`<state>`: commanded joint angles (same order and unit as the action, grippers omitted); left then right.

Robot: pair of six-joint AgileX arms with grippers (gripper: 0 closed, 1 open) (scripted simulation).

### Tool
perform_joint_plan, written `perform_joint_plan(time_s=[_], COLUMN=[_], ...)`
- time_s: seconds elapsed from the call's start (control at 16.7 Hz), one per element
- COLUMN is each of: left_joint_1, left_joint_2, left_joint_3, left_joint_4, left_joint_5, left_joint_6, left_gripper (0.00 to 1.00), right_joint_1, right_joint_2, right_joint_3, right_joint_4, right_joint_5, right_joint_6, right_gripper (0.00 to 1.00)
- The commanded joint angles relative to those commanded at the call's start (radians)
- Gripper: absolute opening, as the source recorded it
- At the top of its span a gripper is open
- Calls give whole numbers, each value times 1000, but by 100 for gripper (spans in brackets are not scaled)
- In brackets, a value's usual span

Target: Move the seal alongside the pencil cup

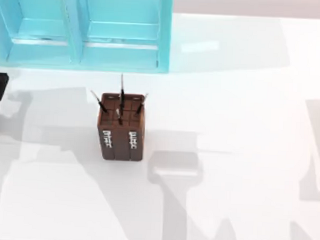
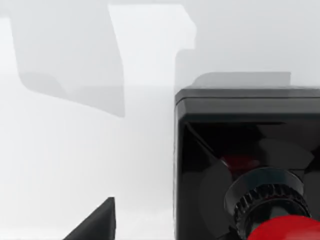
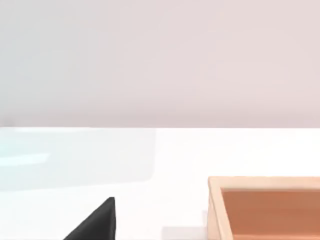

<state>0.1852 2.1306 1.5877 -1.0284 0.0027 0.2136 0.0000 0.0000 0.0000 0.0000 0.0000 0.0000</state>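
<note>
Seal (image 2: 250, 165) sits close under our left claw (image 2: 90, 225), grip state unreadable; pencil cup (image 1: 121, 130) well apart. Move not begun.

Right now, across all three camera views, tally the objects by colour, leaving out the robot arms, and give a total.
Turquoise: 1, turquoise cabinet
Brown: 1, brown box-shaped pencil cup
Red and black: 1, red-knobbed seal on black block
Pale orange: 1, open wooden box
Total: 4
</note>
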Motion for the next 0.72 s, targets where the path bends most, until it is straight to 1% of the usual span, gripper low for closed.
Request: perform_joint_plan(time_s=[0.18,0.72], left_joint_1=[0,0], left_joint_2=[0,0], left_joint_3=[-1,-1], left_joint_4=[1,1], left_joint_5=[0,0], left_joint_6=[0,0], left_gripper=[100,32], right_joint_1=[0,0], right_joint_2=[0,0], right_joint_3=[0,0], right_joint_4=[0,0], right_joint_5=[0,0], right_joint_6=[0,0], right_gripper=[100,100])
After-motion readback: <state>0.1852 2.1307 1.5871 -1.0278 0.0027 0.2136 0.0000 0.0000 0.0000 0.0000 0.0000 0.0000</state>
